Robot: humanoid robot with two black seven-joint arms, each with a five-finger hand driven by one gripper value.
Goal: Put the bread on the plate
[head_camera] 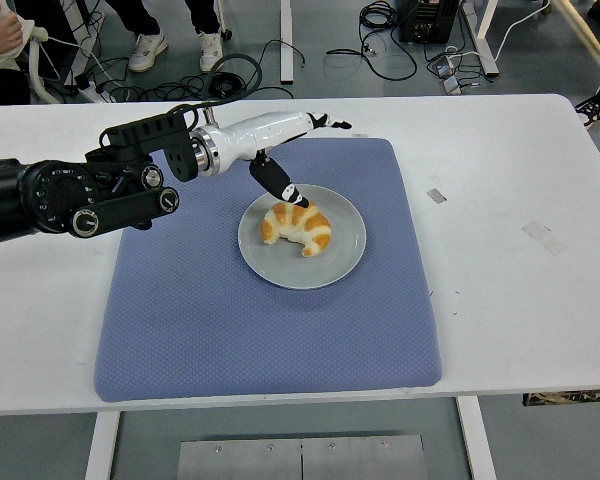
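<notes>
Head view: the golden, curved croissant of bread [298,227] lies on the round grey plate [345,262], which sits at the far centre of the blue padded fabric mat [230,330] on the white counter [520,300]. The left hand [295,150] hovers just beyond the plate's far-left rim, fingers spread and holding nothing, 1 dark digit pointing down close to the bread. Placement looks done. The risk, I judge, is that low digit catching the croissant on withdrawal and dragging it off the plate.
</notes>
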